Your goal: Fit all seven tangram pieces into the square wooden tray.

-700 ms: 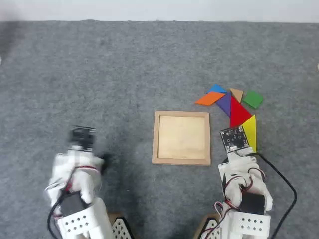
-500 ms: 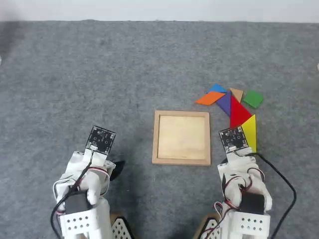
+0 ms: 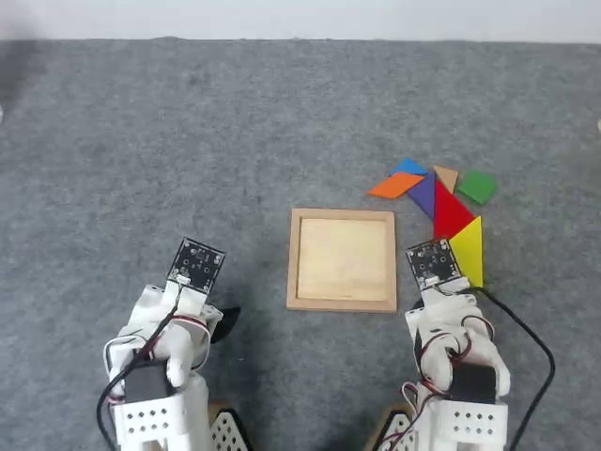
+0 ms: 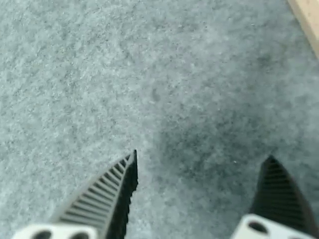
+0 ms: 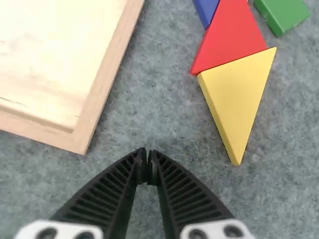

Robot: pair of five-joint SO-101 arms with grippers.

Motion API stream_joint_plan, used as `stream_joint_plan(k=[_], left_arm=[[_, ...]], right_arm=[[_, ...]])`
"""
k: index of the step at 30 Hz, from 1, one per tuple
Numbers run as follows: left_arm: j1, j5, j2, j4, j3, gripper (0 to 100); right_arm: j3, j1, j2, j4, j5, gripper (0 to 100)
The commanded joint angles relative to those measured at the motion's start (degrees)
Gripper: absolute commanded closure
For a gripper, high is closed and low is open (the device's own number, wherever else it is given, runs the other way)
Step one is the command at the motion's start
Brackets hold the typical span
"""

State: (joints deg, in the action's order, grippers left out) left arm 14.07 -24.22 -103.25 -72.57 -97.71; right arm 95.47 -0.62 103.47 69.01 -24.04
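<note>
The square wooden tray is lying empty in the middle of the surface, so I judge that the task is only at its first pick. All seven pieces are sitting outside it, in a cluster between 1 and 3 o'clock from the tray. The yellow triangle is lying just beside the tray's 3 o'clock edge and is touching the red triangle at its 12 o'clock. The purple piece, orange piece, blue piece, tan piece and green square are lying further back.

The right gripper is hovering near the tray's 4 o'clock corner, close to the yellow triangle's pointed end, with its fingers pressed together. The left gripper is hanging over bare surface at 8 o'clock from the tray, its fingers spread apart and holding nothing.

The next move is probably asking the right gripper to open, shift toward 2 o'clock and straddle the yellow triangle.
</note>
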Motion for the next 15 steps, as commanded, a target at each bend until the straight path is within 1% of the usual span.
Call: stream_joint_plan(k=[1,3,6,7,10,13,15], left_arm=[[0.00,-0.44,-0.97,-0.18,1.27,63],[0.00,-0.44,-0.97,-0.09,1.27,63],[0.00,-0.53,-0.97,-0.09,1.27,63],[0.00,-0.53,-0.97,-0.09,1.27,63],[-0.09,-0.53,-0.97,-0.26,1.27,63],[-0.26,-0.53,-0.97,-0.44,1.27,63],[-0.26,-0.53,-0.97,-0.44,1.27,63]], right_arm=[[0.62,0.75,0.48,-0.48,-0.62,96.5],[-1.93,-0.13,0.48,-2.51,-4.92,96.5],[-8.88,-6.46,0.40,-3.56,-17.32,96.4],[-11.16,-8.75,0.40,-3.91,-17.58,96.4],[-18.20,-12.70,-0.57,-3.30,-11.60,95.3],[-23.91,-11.30,-4.88,-0.40,-8.00,89.6],[-27.96,-10.33,-10.95,-0.22,-5.98,85.7]])
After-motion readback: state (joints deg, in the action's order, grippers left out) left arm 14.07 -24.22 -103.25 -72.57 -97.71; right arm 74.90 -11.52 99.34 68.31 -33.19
